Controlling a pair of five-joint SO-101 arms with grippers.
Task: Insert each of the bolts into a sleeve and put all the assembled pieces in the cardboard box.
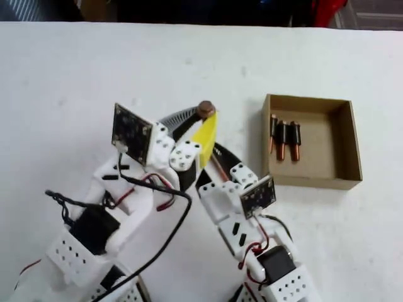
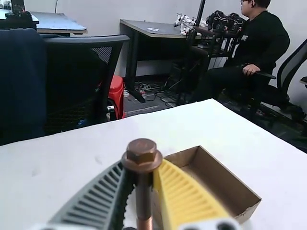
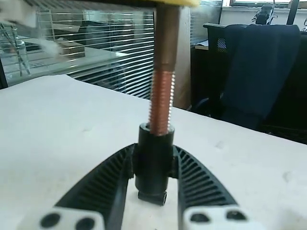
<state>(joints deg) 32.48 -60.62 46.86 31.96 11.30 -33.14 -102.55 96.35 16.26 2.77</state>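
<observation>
- Copper bolt (image 2: pixel 142 155) first, since it's right under my nose in the left wrist view: it stands upright, hex head on top, shank running down.
- My left gripper (image 2: pixel 140 175) is clamped on that bolt just below the head. Its fingers (image 2: pixel 187 196), one grey and one yellow, press on the shank from either side.
- From the right wrist view I see the threaded end of the bolt (image 3: pixel 162 96) pointing down, with its tip just inside the top of the black sleeve (image 3: pixel 153 163).
- My right gripper (image 3: pixel 153 158) is squeezed tight around the sleeve, black fingers touching both sides, and the sleeve stands upright above the table.
- In the high view both grippers meet near the middle of the white table (image 1: pixel 75 69), with the bolt head (image 1: pixel 206 110) at the far tip of the left gripper.
- Just beside them, on my right, sits the cardboard box (image 1: pixel 351 141), open side up and flat on the table.
- Three assembled pieces (image 1: pixel 283 139) lie side by side in the box, against the wall nearest the grippers.
- Past the table's far edge there's a dark chair (image 2: pixel 72 81).
</observation>
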